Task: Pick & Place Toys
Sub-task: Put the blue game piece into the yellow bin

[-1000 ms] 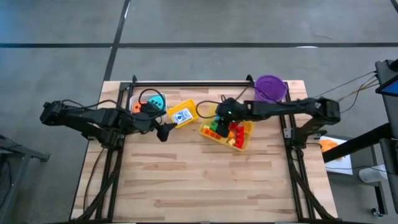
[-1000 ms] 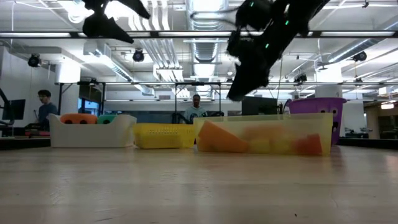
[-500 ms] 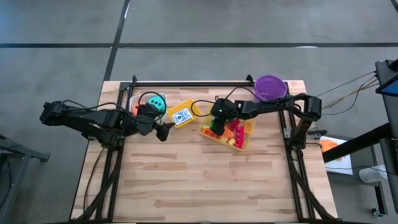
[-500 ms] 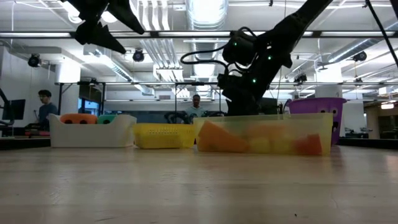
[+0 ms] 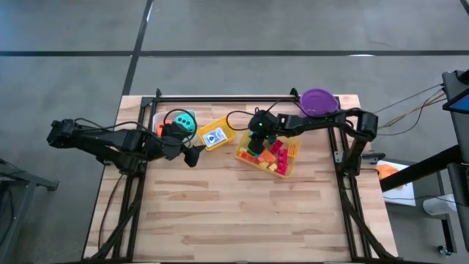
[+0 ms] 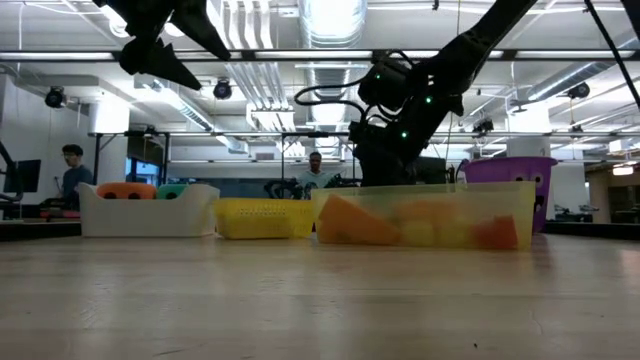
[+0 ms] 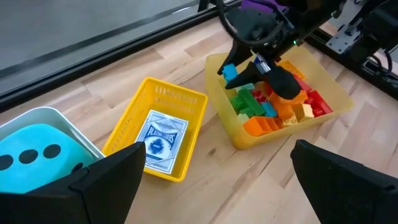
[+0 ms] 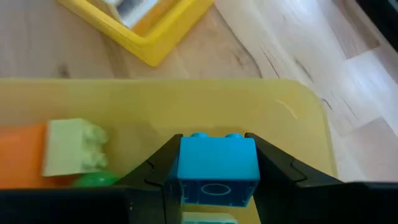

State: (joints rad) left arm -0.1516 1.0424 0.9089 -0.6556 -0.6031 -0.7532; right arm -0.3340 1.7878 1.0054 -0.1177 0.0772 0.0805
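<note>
My right gripper is shut on a blue brick, just above the left end of the clear yellowish bin. That bin holds several red, green, orange and yellow bricks. The left wrist view shows the same blue brick in my right gripper. My left gripper hangs open, high above the table, beside a yellow basket. A blue-white card box lies flat in that basket. A teal die and an orange die sit in a white bin. My right gripper pinches the blue brick between its two fingers, one on each of two opposite side faces. The fingers slant down from the table's right side. The brick is lifted, over the bin's left end, with the bricks in the bin below it.
A purple bucket stands at the far right of the table. The white bin, the yellow basket and the brick bin stand in a row along the far half. The near half is bare wood.
My right gripper has come down from high above the table to the brick bin and has shifted toward the table's left edge, ending at the bin's left end.
</note>
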